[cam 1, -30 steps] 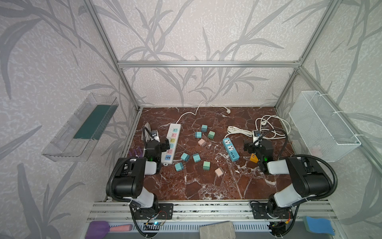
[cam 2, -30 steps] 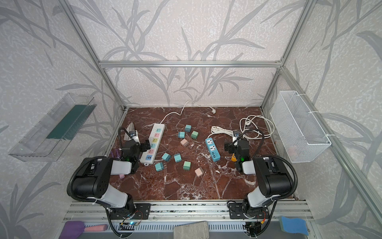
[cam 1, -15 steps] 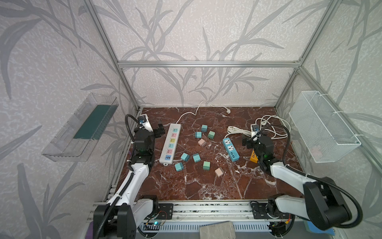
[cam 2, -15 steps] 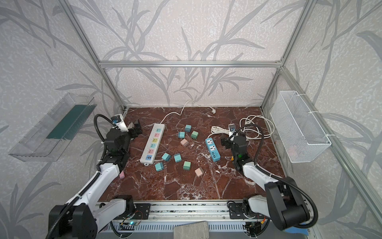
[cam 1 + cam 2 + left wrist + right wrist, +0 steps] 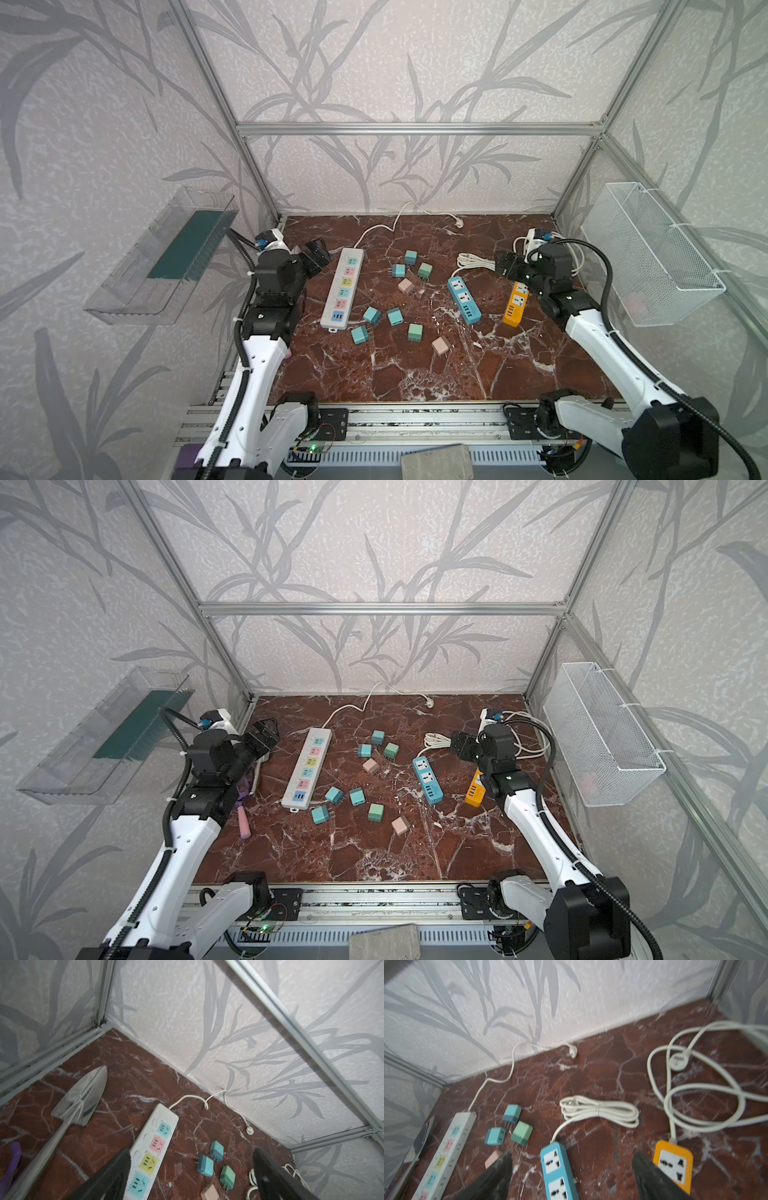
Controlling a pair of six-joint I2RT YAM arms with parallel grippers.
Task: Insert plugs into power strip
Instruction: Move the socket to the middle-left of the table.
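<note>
Red-brown marble tabletop (image 5: 415,374) inside an aluminium-framed booth, leaf wallpaper all round. Closest to me, by the front rail, sits a grey block (image 5: 436,461).

Next come the plugs (image 5: 395,316). I count nine, all lying loose on the marble in the middle. The near bunch is a pink plug (image 5: 441,345), a green plug (image 5: 415,332) and three teal cubes. The far bunch is four more, with the far teal plug (image 5: 410,257) at the back.

Left of them the long white power strip (image 5: 343,295) runs away from me. To their right lies a blue power strip (image 5: 464,300), then an orange power strip (image 5: 515,304) partly behind the right arm. A metal trowel (image 5: 83,1097) lies along the left edge beside the left arm.

The left gripper (image 5: 191,1155) hangs just left of the white strip's far end, fingers spread wide with nothing between them. The right gripper (image 5: 571,1157) hovers near the far ends of the blue and orange strips, also spread and empty.

Behind that there's a bundled cord (image 5: 600,1110) and a looped cord (image 5: 695,1093). On the side walls hang a clear tray (image 5: 166,257) and a wire basket (image 5: 652,257).
</note>
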